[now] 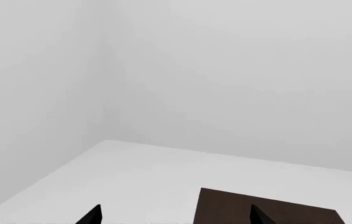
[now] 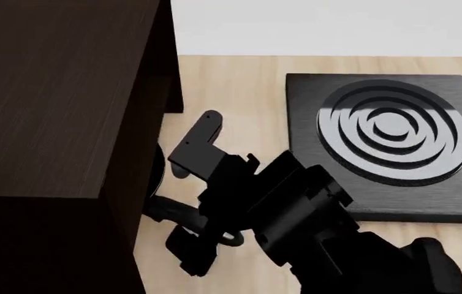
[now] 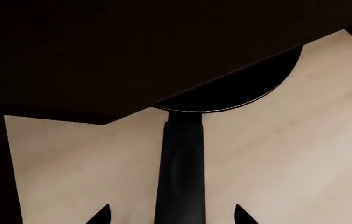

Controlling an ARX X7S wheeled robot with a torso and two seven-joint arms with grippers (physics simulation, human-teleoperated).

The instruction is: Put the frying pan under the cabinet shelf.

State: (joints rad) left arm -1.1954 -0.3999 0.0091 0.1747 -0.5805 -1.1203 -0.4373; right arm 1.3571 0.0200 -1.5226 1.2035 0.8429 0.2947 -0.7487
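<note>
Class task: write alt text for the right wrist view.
A frying pan sits mostly hidden under the dark cabinet shelf, its long handle running back across pale wood between the right claw tips, which stand apart from it.

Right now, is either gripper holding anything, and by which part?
Nothing held. The right gripper is open, fingertips straddling the frying pan handle without touching. The left gripper is open and empty.

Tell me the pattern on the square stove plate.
Concentric grey rings on the black stove plate, clearest in the head view.
</note>
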